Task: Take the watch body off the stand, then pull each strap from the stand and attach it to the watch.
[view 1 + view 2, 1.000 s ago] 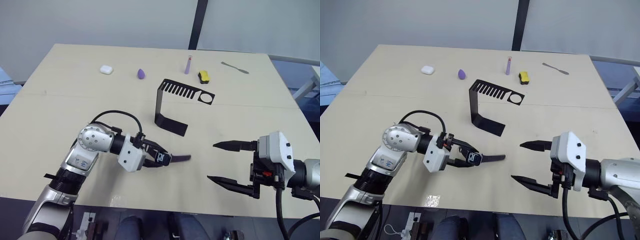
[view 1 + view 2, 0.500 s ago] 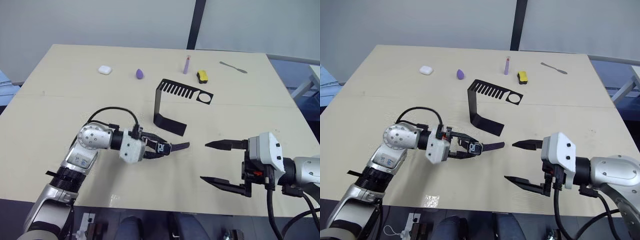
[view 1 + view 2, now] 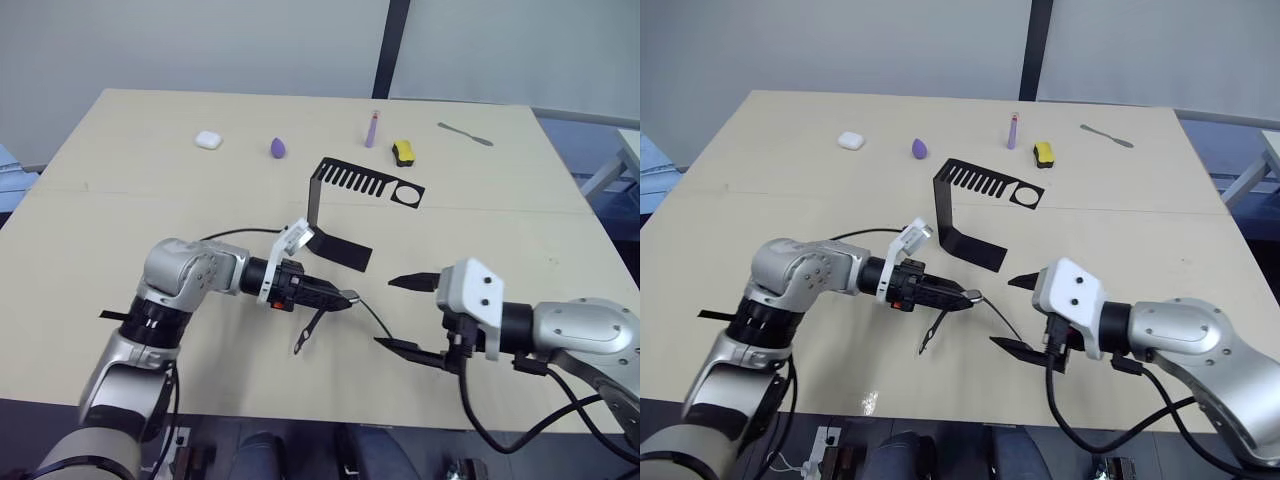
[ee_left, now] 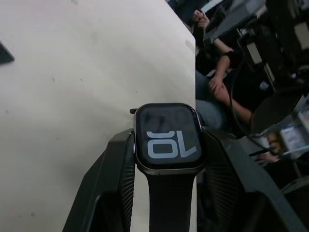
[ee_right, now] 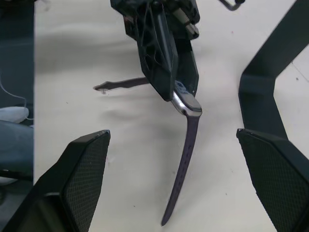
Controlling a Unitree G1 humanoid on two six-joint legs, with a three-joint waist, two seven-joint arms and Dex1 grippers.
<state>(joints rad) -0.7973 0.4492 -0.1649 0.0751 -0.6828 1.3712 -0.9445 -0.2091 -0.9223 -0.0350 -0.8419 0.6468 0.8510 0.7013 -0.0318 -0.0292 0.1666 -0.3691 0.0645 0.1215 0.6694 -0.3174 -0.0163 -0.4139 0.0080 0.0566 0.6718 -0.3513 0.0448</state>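
Observation:
My left gripper (image 3: 336,298) is shut on the watch body (image 4: 168,137), whose dark screen with white digits sits between the two fingers (image 4: 116,166). One dark purple strap (image 5: 183,164) runs from the watch body toward my right gripper. A second strap (image 3: 307,334) droops from behind the left fingers to the table; its join is hidden. My right gripper (image 3: 404,313) is open, just right of the watch, its fingers on either side of the first strap's free end. The black stand (image 3: 340,205) stands behind them at mid table.
Along the far side lie a white earbud case (image 3: 208,139), a purple egg shape (image 3: 278,147), an upright lilac tube (image 3: 372,128), a yellow-and-black object (image 3: 404,152) and a metal utensil (image 3: 465,133). A seated person's hands (image 4: 217,84) show beyond the table edge.
My left wrist has rolled and reached right, so the watch now points at the right gripper with both straps drooping. The right gripper has moved left, close to the watch.

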